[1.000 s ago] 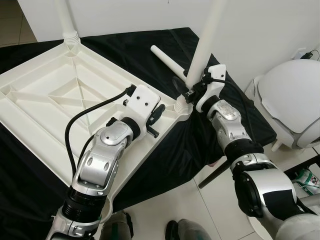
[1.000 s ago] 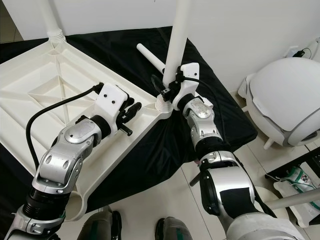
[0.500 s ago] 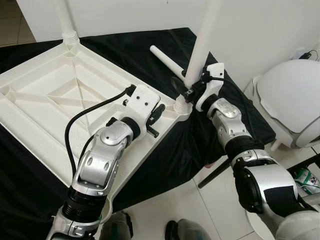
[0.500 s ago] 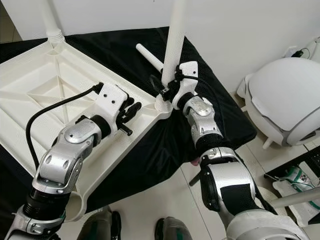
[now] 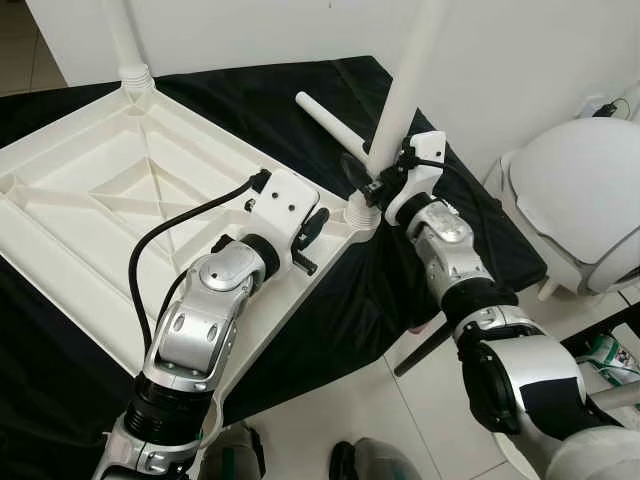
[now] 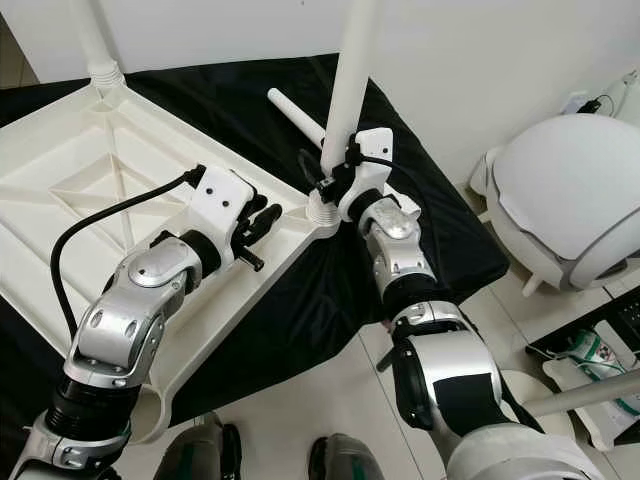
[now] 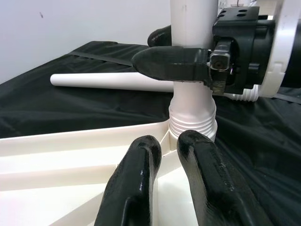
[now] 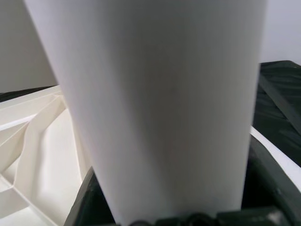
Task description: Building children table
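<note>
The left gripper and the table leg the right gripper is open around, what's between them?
Just bare white tabletop rim. In the left wrist view, the left gripper sits near the leg's threaded base, touching nothing; the right gripper is open around the leg.

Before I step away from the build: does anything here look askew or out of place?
One white leg lies loose on the black cloth beyond the upturned tabletop, not fitted. The leg inside the right gripper leans slightly in its corner socket. Nothing looks damaged.

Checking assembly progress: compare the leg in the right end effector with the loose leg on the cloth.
The leg in the right end effector stands upright in the tabletop's corner socket; the loose leg lies flat on the black cloth. The right end effector is open around the first; nothing touches the second. Both are white round tubes.
</note>
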You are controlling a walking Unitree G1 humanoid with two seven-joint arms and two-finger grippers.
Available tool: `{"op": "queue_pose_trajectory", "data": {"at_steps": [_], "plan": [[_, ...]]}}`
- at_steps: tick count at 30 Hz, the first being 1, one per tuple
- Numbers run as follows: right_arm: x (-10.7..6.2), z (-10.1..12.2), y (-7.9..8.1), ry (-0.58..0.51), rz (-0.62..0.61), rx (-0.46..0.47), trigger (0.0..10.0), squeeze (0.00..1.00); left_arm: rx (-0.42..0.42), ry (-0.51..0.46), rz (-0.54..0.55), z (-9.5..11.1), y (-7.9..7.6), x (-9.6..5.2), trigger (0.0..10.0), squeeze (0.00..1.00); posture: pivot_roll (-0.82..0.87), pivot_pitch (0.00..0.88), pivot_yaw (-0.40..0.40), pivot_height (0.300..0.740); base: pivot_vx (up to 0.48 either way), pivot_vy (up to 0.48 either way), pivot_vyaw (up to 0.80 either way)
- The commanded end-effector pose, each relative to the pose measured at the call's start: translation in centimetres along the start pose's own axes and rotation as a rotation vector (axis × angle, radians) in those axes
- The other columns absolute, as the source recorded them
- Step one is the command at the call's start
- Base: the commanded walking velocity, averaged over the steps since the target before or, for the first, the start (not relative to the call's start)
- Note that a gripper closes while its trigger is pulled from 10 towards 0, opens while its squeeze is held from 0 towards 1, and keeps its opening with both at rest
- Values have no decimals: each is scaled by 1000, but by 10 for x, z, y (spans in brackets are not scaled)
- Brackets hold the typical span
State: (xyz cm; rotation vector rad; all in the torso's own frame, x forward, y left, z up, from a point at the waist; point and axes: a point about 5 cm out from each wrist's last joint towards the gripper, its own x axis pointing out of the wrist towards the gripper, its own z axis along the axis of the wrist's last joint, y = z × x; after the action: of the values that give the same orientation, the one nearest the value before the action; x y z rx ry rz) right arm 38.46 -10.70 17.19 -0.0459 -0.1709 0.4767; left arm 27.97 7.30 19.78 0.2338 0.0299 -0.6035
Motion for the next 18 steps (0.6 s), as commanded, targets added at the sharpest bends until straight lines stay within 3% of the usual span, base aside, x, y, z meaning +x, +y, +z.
{"op": "queue_pose_trajectory", "data": {"at_steps": [1,15,18], "plan": [[-12,-31,1,151,-30,35,10000,0,2,16,52,-3,1,0,10000,0,26,66,-52,740,0,0,0],[-7,-32,13,142,-116,65,10000,0,2,15,53,-3,1,-1,10000,0,31,66,-53,740,0,0,0],[-8,-32,16,128,-186,57,10000,0,0,16,53,-3,1,-2,10000,0,30,66,-53,740,0,0,0]]}}
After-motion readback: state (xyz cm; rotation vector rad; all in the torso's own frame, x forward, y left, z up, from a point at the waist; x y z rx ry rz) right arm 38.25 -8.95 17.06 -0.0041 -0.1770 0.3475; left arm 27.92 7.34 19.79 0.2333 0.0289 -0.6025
